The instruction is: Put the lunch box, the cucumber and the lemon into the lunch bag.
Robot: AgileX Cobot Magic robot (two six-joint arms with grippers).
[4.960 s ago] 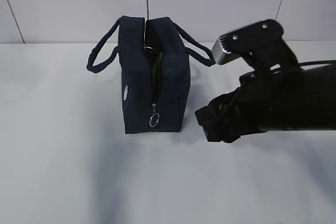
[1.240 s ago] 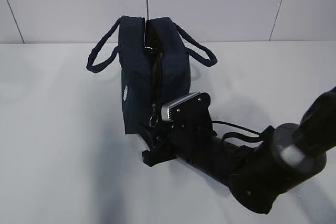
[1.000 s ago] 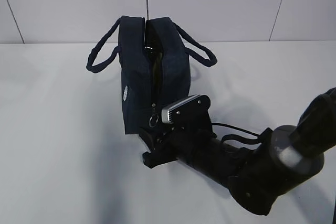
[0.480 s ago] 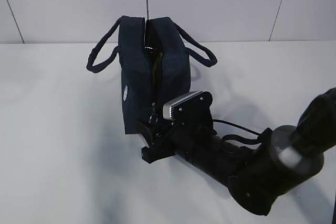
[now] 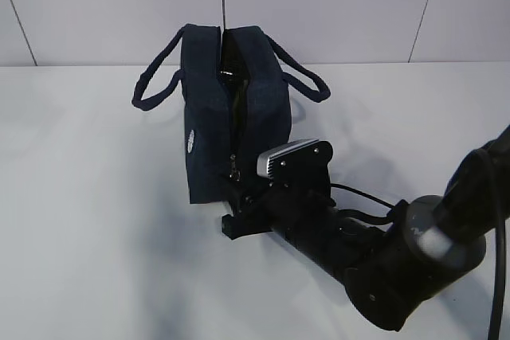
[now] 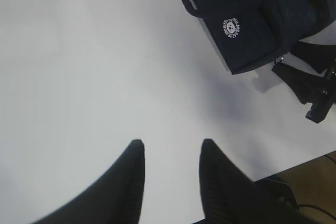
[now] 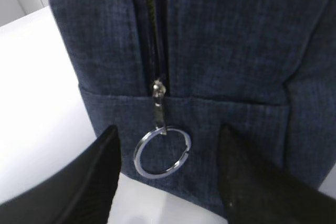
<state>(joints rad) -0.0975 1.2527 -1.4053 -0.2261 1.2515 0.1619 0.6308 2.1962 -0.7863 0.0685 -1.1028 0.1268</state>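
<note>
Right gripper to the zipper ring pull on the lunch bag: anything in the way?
Nothing visible. The right gripper is open, its fingers either side of the silver ring pull, which hangs free against the lunch bag end panel. Gap between them is clear.

1. Worktop point(image 5: 88, 236): plain white, matte, meets pale wall panels behind.
2. Lunch bag point(image 5: 209, 117): dark navy, standing upright on worktop, handles drooping to either side.
</note>
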